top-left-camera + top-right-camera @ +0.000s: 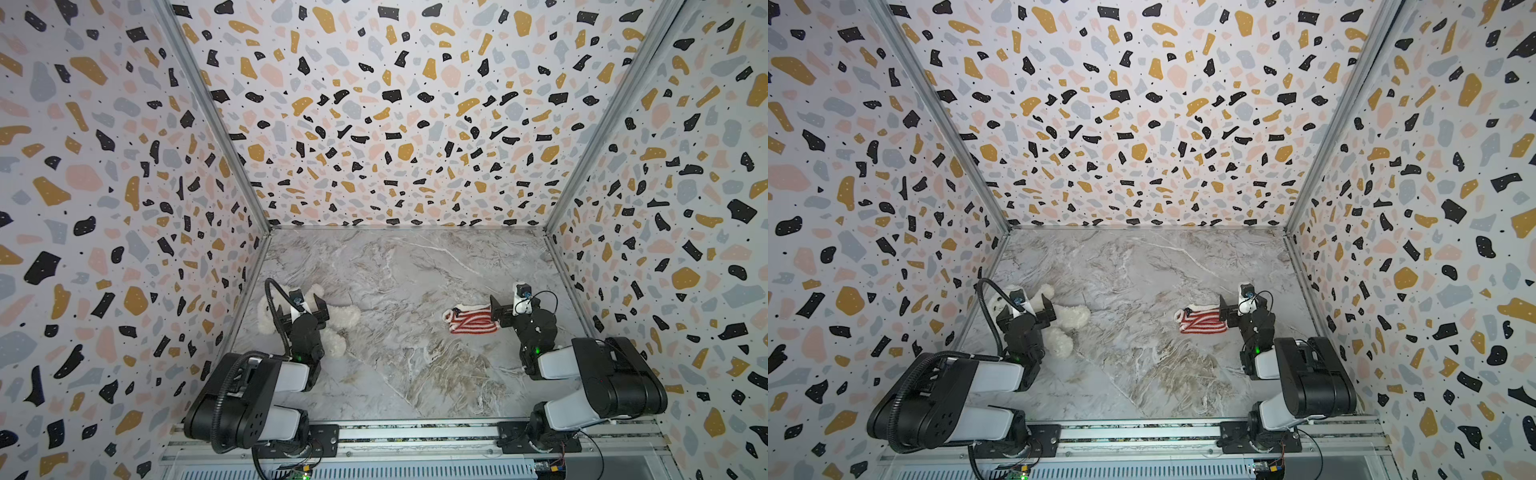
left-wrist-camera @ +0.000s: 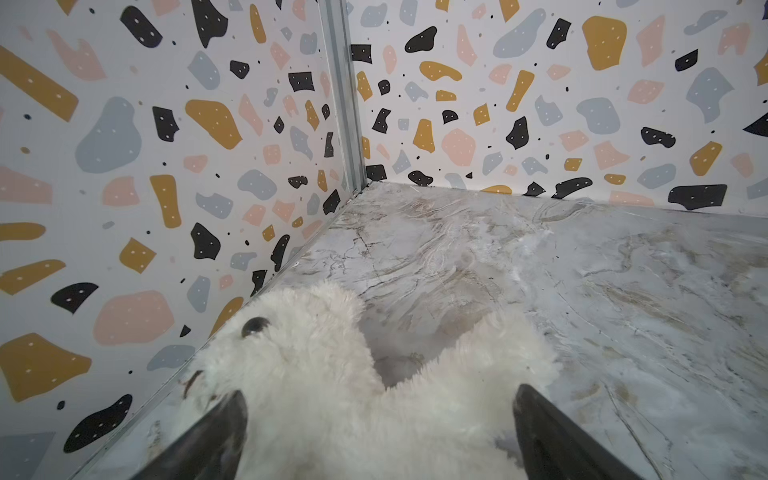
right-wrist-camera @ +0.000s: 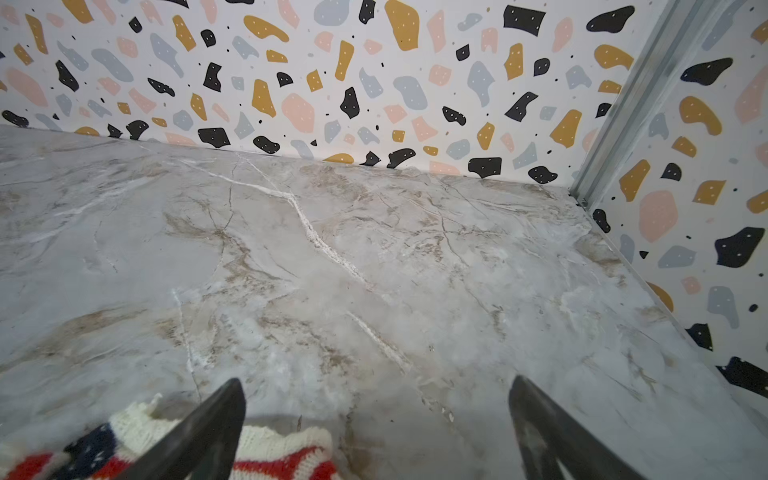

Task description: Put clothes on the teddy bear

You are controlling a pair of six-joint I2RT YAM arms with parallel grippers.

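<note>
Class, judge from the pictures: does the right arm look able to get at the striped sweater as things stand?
Probably yes: the right gripper hangs open at the edge of the striped sweater, with nothing between them.

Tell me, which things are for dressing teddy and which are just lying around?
For the job:
teddy bear, lying on the left
striped sweater, flat on the right

Just lying about:
no loose things that I can see; only the marble table and speckled walls
</note>
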